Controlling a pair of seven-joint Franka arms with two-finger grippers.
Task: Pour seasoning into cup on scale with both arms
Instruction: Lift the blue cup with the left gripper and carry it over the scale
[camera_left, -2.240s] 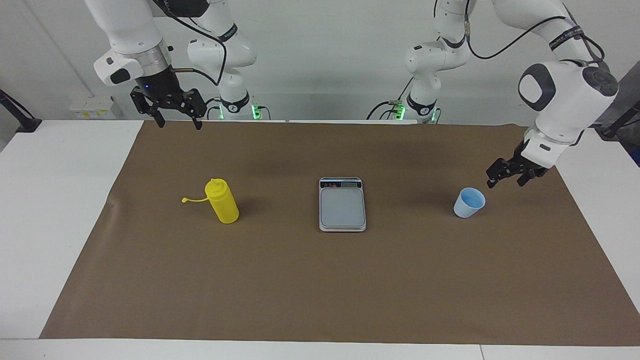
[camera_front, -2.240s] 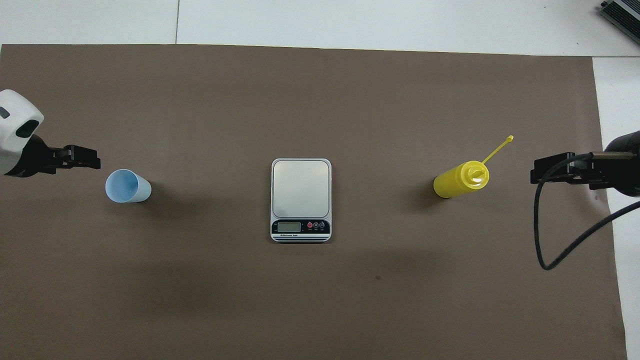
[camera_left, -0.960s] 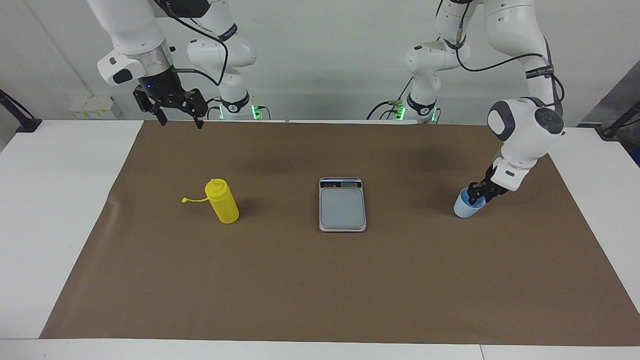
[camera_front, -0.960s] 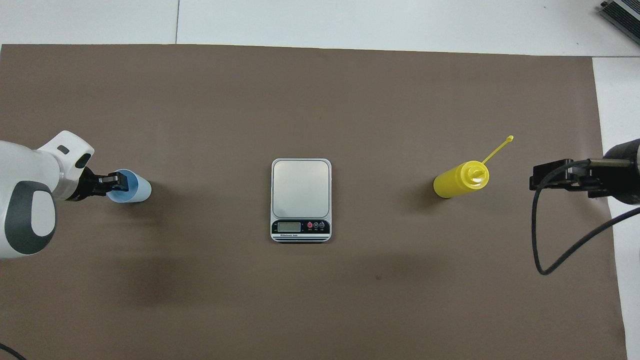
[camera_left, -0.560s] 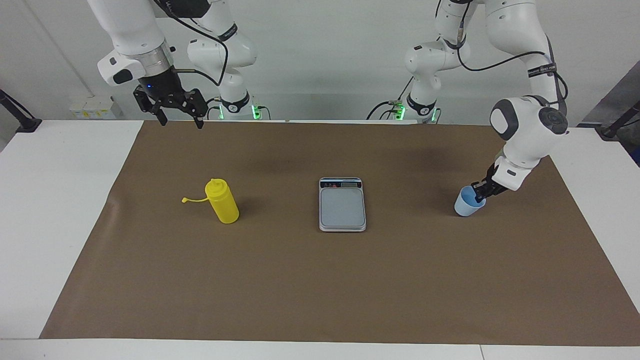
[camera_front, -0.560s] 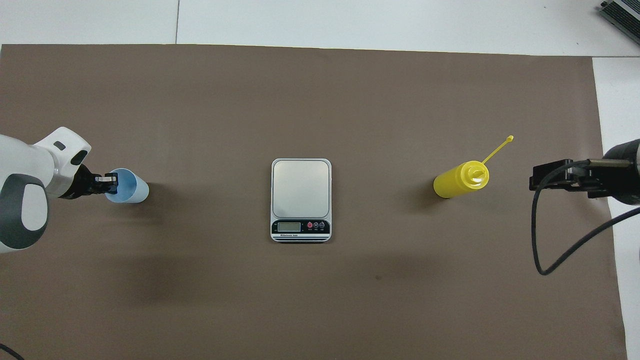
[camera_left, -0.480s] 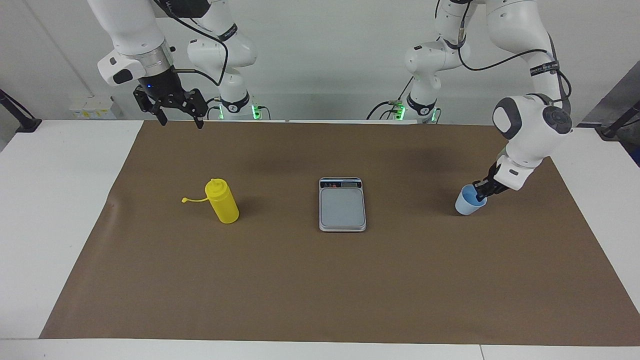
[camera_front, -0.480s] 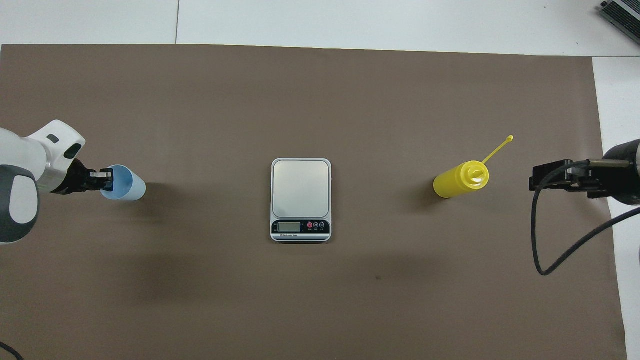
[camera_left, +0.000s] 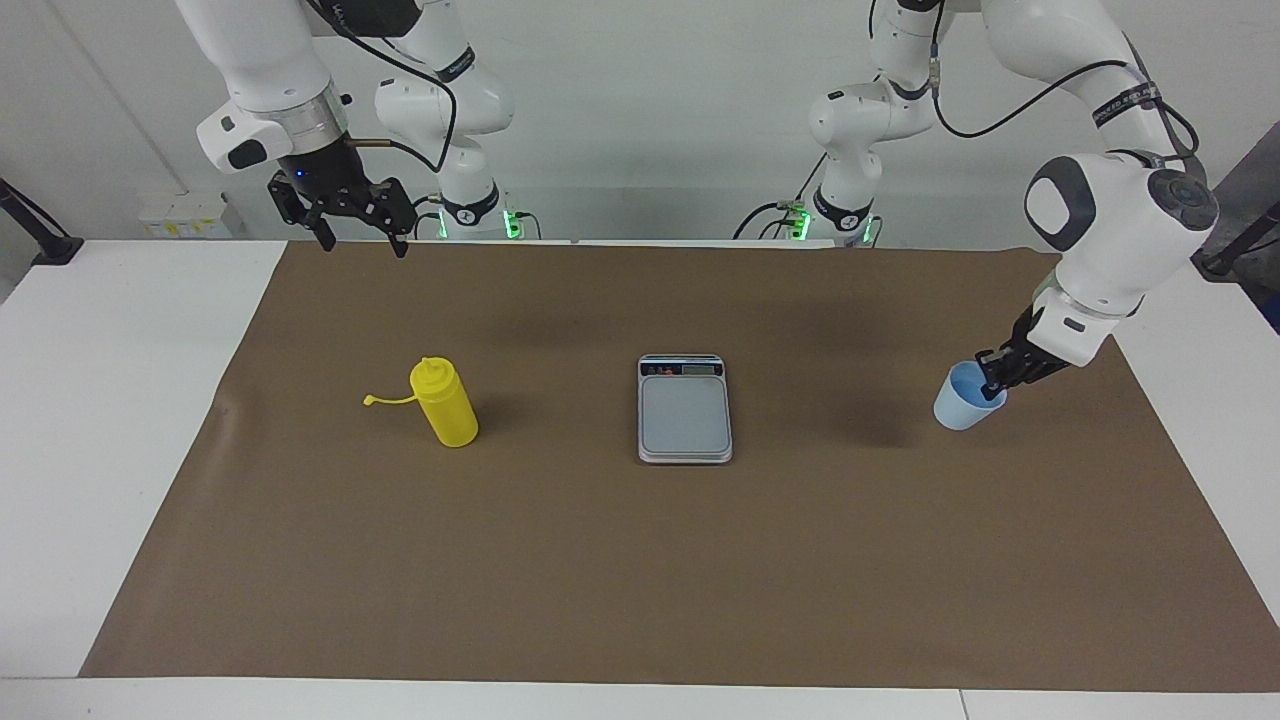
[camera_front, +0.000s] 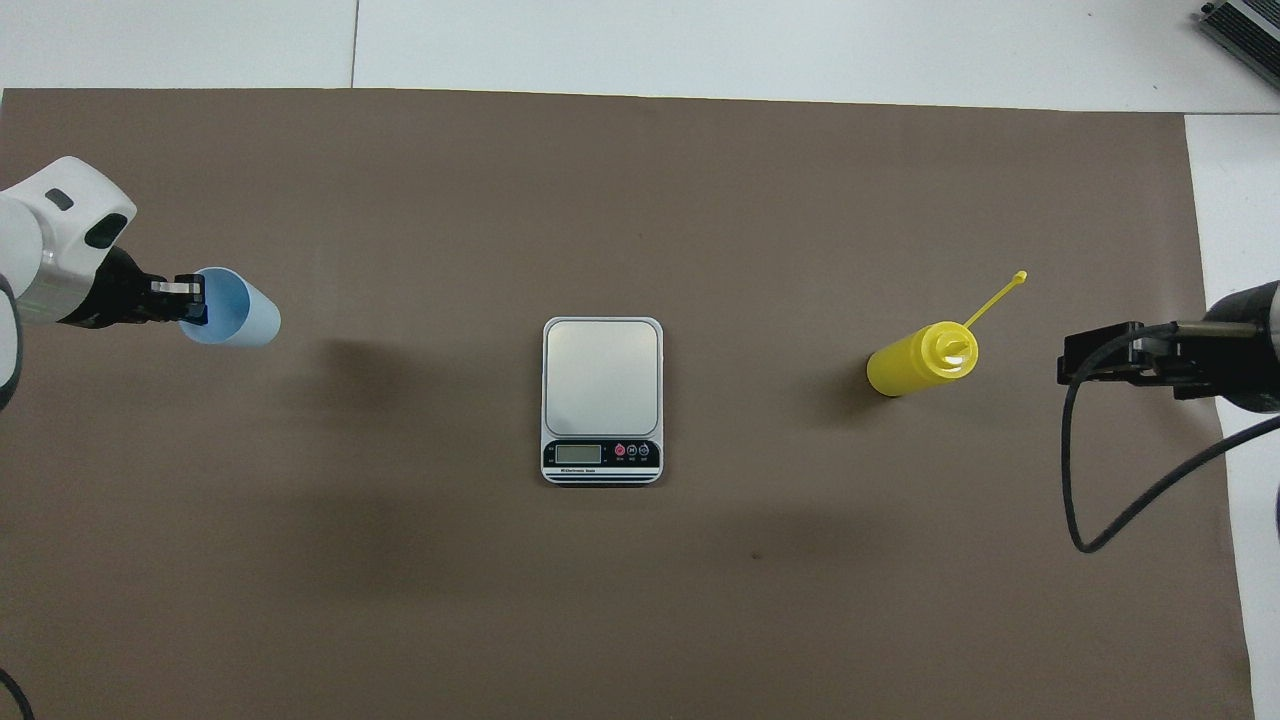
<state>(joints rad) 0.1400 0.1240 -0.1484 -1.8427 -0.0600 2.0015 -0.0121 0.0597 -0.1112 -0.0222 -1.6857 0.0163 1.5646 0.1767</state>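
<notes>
The left tool (camera_left: 992, 383) was pinching the rim of the cup (camera_left: 964, 398), one finger inside and one outside, and the cup hung tilted in the air over the brown mat (camera_left: 640, 560) at the left arm's end of the counter (camera_left: 90, 400), its shadow lying on the mat toward the scale (camera_left: 685, 408). The scale sat flat at the middle of the mat with its display strip on the edge nearer the robots and its weighing plate bare. The seasoning (camera_left: 444, 402) stood upright toward the right arm's end, well apart from the scale, its small cap trailing on the tether away from the scale. The right tool (camera_left: 355, 242) waited with its fingers spread, raised over the mat toward the right arm's end. The step in hand looked like carrying the cup to the scale. The next move would call for bringing the cup over the weighing plate, levelling it, lowering it squarely onto the plate and letting go, before the right arm could fetch the seasoning.
</notes>
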